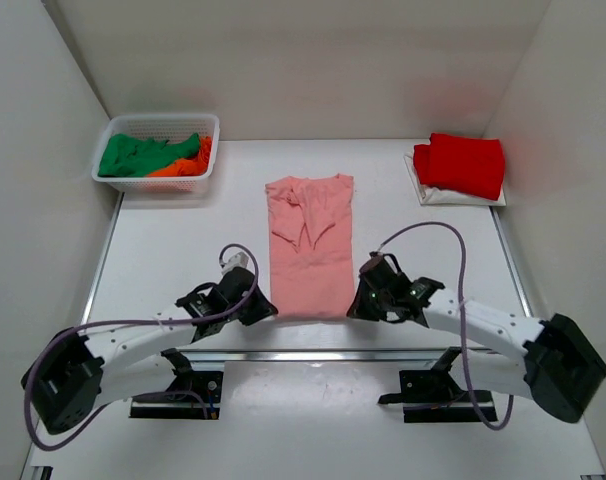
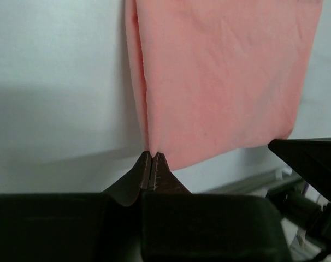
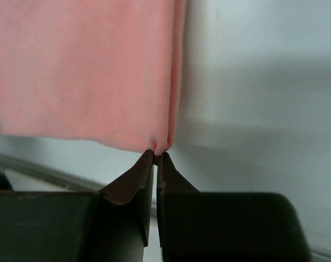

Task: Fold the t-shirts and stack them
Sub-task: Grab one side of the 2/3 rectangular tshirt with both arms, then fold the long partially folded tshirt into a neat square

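the salmon-pink t-shirt (image 1: 309,250) is laid centrally on the counter (image 1: 173,250), long axis running near edge to far edge; its two near corners are pinched in the closed left gripper (image 1: 267,312) and right gripper (image 1: 354,308).

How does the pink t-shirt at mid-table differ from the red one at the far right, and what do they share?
The salmon-pink t-shirt lies as a long strip; the red t-shirt is folded compact.
The red one rests on a white sheet; the pink one does not.
The left tool and right tool pinch the pink one's near corners; nothing touches the red one.
Both are plain cloth.
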Motion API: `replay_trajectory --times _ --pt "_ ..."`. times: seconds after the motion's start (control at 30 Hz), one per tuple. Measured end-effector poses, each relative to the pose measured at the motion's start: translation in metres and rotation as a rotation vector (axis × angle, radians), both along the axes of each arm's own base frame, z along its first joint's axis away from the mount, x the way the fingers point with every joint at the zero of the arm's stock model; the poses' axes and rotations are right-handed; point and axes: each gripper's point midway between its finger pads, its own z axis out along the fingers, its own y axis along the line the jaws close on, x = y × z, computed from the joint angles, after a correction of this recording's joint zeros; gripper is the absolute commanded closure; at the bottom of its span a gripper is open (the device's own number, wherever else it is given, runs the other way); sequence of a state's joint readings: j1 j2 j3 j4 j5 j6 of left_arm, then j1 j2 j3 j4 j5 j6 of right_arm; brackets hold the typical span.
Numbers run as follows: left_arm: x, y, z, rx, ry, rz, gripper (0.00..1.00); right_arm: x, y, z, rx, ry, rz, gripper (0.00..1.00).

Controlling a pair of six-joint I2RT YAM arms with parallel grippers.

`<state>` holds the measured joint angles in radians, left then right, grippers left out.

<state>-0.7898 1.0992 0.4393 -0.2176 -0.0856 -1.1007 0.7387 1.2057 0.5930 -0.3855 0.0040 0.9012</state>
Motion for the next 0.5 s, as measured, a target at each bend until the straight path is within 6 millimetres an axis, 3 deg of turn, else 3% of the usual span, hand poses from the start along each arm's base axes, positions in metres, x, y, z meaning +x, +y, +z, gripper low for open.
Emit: replay_trajectory --times 0.17,0.27,0.37,0.5 --pt "-0.041 -0.003 -0.006 -0.029 0.051 -0.065 1.0 -0.051 0.001 -0.002 0.05 0.035 0.051 0.99" --pt "-0.045 0.0 -0.004 -0.034 0.064 -0.057 1.0 -0.057 -0.008 -0.003 0.035 0.065 0.036 1.0" --pt "-0.025 0.007 0.015 -0.062 0.031 0.006 1.0 -0.038 -0.013 0.015 0.062 0.055 0.004 1.0" --pt "0.03 0.005 0.063 -0.105 -0.061 0.084 1.0 0.018 -0.014 0.06 0.12 -0.032 -0.036 1.0"
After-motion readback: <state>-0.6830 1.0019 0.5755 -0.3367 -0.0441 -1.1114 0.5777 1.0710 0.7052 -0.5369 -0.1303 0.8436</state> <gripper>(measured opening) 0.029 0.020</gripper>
